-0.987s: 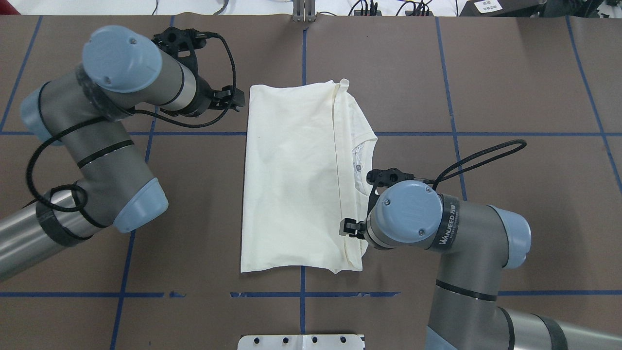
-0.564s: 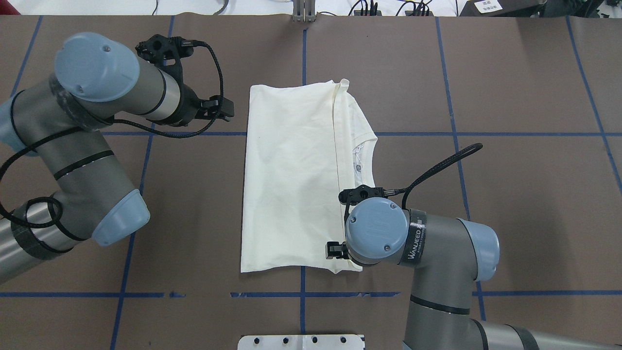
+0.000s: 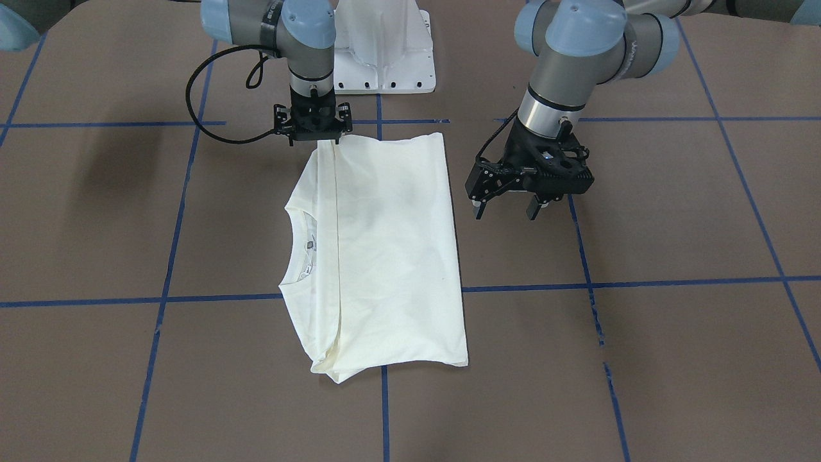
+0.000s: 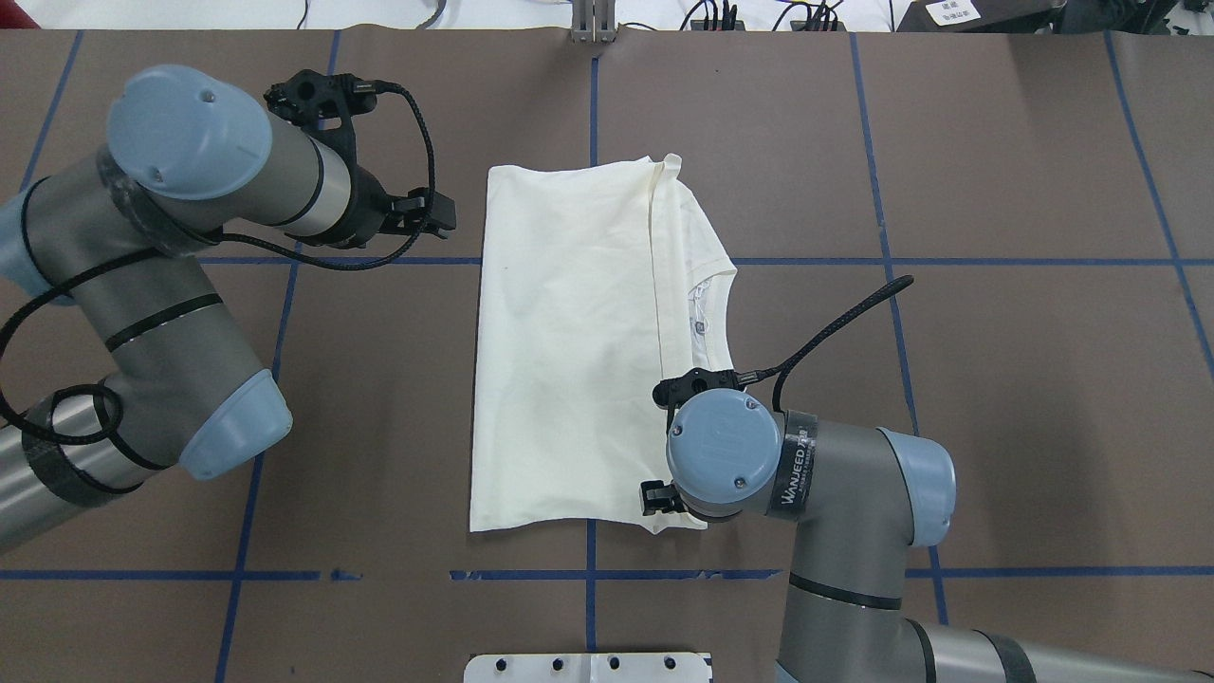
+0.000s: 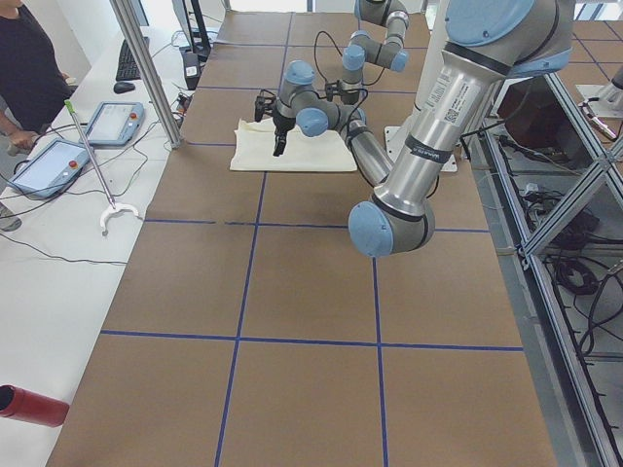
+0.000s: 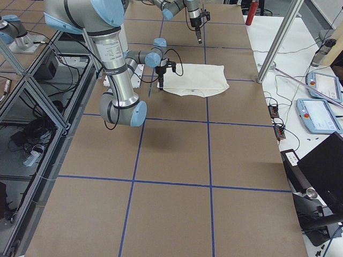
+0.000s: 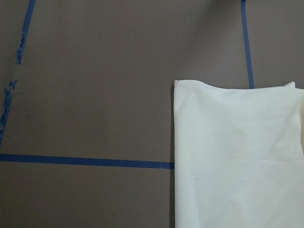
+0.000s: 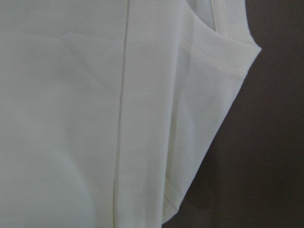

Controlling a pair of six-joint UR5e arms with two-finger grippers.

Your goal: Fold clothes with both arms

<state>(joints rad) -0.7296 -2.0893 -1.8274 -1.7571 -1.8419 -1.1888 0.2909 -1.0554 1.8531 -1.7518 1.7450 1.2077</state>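
The cream shirt (image 4: pixel 569 351) lies folded into a tall rectangle at the table's middle, plain side up, with the collar (image 3: pixel 301 247) and a narrow strip showing along its right edge. My right gripper (image 3: pixel 314 138) hangs low and open over the shirt's (image 3: pixel 385 244) corner nearest the robot; in the overhead view its wrist hides the fingers. The right wrist view shows the shirt's right edge close up, with brown table beside it. My left gripper (image 4: pixel 444 214) hovers open beside the shirt's far left corner, apart from it, holding nothing.
The white pedestal base (image 3: pixel 385 58) stands at the robot's table edge. Blue tape lines (image 4: pixel 379 260) grid the brown table. In the exterior left view a person (image 5: pixel 24 68), pendants (image 5: pixel 112 122) and a metal post (image 5: pixel 146 68) are along the far bench.
My right arm slid along the shirt's right edge toward the robot, ending over the near corner. My left gripper drew back a little from the shirt's far left corner.
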